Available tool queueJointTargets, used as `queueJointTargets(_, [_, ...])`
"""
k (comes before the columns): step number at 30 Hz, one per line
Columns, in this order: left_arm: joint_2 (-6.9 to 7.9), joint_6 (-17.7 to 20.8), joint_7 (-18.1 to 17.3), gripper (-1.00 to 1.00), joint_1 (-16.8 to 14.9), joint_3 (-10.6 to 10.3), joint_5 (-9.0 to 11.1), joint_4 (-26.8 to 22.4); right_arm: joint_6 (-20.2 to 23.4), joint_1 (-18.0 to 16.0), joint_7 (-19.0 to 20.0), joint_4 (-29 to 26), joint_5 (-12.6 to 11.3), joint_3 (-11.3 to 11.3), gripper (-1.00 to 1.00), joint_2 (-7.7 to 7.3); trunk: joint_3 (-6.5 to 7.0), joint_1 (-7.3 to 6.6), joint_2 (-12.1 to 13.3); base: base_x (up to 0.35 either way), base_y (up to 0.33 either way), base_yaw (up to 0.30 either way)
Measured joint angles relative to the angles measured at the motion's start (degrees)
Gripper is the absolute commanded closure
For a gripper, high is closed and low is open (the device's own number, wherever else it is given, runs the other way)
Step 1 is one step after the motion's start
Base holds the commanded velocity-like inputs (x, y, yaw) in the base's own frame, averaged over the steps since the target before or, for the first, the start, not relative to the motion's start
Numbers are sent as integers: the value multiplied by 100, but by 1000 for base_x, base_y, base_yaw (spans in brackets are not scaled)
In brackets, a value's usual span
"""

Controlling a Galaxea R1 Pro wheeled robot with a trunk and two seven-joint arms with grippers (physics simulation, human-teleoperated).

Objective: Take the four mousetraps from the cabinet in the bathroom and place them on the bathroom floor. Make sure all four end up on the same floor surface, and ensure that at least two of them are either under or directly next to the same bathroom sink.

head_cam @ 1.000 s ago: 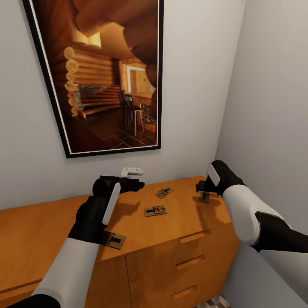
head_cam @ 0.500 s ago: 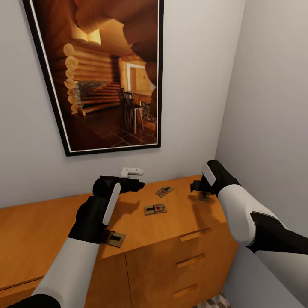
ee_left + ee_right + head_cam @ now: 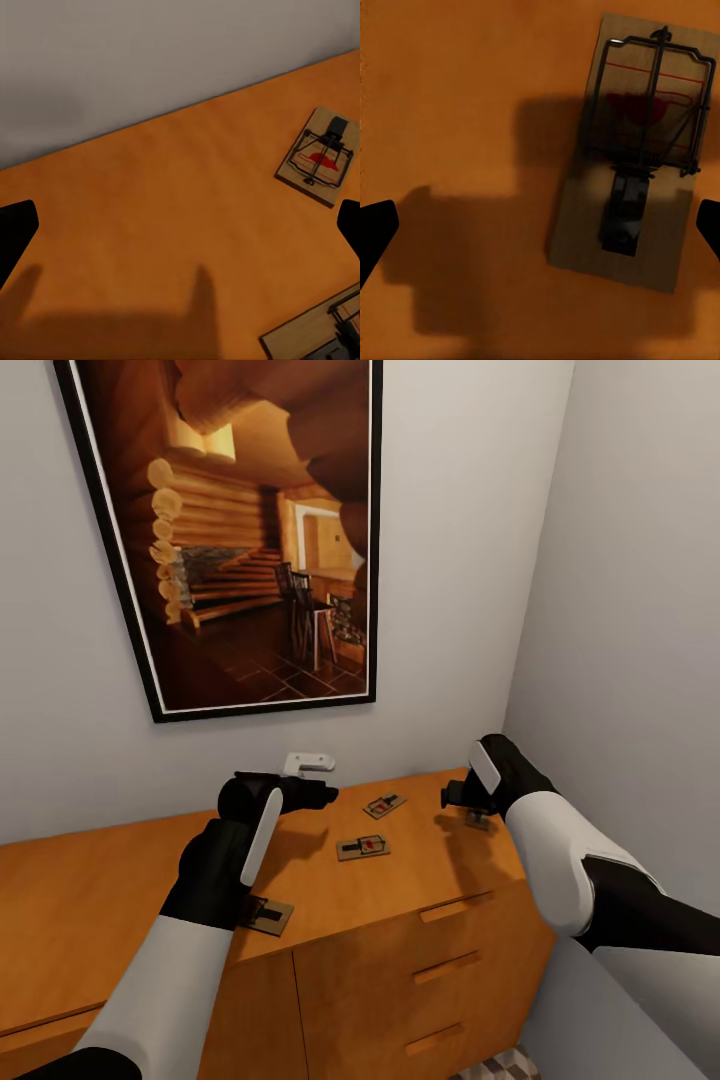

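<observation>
Hovering over the cabinet (image 3: 400, 880), the right gripper (image 3: 462, 797), jaws wide and empty, stood above the nearest trap (image 3: 634, 150), its long axis crossing the jaw line, offset toward one finger.

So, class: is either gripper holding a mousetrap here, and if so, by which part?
Neither. Both the left gripper and the right gripper are open; the mousetrap under the right one lies flat on the cabinet.

No readable text, label, brand, number or sign appears on anything.
</observation>
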Motion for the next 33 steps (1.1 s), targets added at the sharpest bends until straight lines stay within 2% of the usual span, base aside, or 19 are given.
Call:
queueJointTargets(18, [0,0,2,-100,0,0,-4,8,0,0,-27,-19,9,7,-100,-46,0,0,0,0,0,0])
queueJointTargets(33, [0,0,3,-100,0,0,-4,5,2,-1,-492,-51,1,-10,-100,-84,0,0,0,0,0,0])
